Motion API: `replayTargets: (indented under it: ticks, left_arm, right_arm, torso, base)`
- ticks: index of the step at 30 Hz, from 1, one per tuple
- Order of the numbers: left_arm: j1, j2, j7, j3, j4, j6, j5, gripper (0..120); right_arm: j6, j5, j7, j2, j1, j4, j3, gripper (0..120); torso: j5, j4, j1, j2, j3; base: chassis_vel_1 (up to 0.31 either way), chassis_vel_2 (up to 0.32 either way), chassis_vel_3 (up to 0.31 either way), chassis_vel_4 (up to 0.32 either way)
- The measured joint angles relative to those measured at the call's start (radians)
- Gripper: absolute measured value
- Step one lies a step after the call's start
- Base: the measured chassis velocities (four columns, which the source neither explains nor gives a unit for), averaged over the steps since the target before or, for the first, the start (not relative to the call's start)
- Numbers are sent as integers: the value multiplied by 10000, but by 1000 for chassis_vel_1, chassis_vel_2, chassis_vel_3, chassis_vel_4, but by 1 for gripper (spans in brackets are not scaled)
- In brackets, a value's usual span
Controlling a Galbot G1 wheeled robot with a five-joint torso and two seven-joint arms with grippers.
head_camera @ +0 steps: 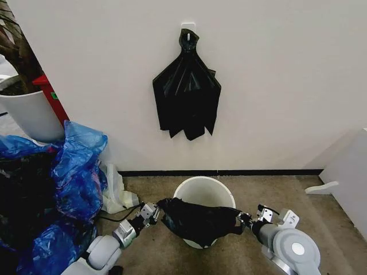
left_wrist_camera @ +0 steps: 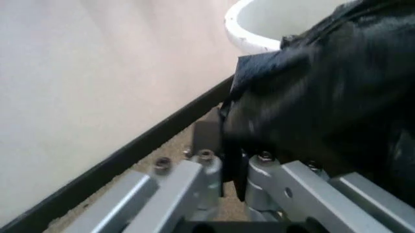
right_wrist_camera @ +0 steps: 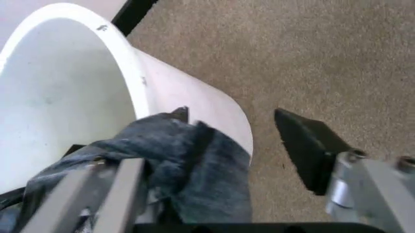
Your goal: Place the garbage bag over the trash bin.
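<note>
Claws (head_camera: 156,211) (head_camera: 243,219) stretch garbage bag (head_camera: 198,220) over trash bin (head_camera: 203,192); right seemingly open.

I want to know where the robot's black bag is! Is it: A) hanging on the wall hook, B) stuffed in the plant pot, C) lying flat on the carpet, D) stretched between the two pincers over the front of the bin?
D: the bag hangs stretched between the left pincer and right pincer, across the bin's near rim.
</note>
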Motion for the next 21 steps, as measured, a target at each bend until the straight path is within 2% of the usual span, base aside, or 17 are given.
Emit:
replayTargets:
  ticks: [3, 4, 5, 6, 9, 13, 14, 18, 19, 20, 21]
  left_arm:
    - [165, 154, -82, -197, -179, -9, -27, 21]
    - [203, 193, -97, -237, -222, -1, -35, 21]
    - [289, 283, -128, -320, -307, 13, -63, 28]
    - [289, 283, -128, -320, -307, 13, -63, 28]
    - [519, 493, -157, -533, -524, 27, -209, 41]
    - [621, 649, -9, -602, -743, 9, -494, 58]
    - [621, 649, -9, -602, -743, 9, -494, 58]
    - [528, 791, 398, -642, -879, -33, -652, 76]
    - [526, 795, 415, -644, -883, -33, -655, 76]
    - [517, 847, 641, -666, -922, -30, -694, 82]
    - [517, 866, 738, -674, -938, -23, -705, 84]
  right_arm:
    - [-32, 55, 284, -40, -91, 311, -22, 62]
    - [-41, 64, 320, -47, -106, 359, -23, 64]
    - [-82, 81, 399, -67, -166, 491, -23, 69]
    - [-82, 81, 399, -67, -166, 491, -23, 69]
    - [-200, 136, 549, -112, -357, 804, -9, 84]
    - [-323, 159, 690, -186, -546, 1065, 15, 98]
    - [-323, 159, 690, -186, -546, 1065, 15, 98]
    - [-384, 241, 873, -290, -636, 1255, 43, 100]
    - [-386, 243, 877, -294, -639, 1260, 43, 100]
    - [-417, 266, 927, -335, -672, 1302, 49, 100]
    - [-424, 270, 940, -345, -681, 1309, 52, 100]
  torso:
    - [0, 0, 0, 0, 0]
    - [0, 0, 0, 0, 0]
    - [0, 1, 0, 0, 0]
    - [0, 1, 0, 0, 0]
    - [0, 1, 0, 0, -1]
    - [-1, 1, 0, 0, -1]
    - [-1, 1, 0, 0, -1]
    - [0, 0, 0, 0, -1]
    - [0, 0, 0, 0, -1]
    - [0, 0, 0, 0, -1]
    - [0, 0, 0, 0, 0]
  base:
    - [0, 0, 0, 0]
    - [0, 0, 0, 0]
    - [0, 0, 0, 0]
    - [0, 0, 0, 0]
    - [0, 0, 0, 0]
    - [0, 0, 0, 0]
    - [0, 0, 0, 0]
    - [0, 0, 0, 0]
    - [0, 0, 0, 0]
    - [0, 0, 0, 0]
    - [0, 0, 0, 0]
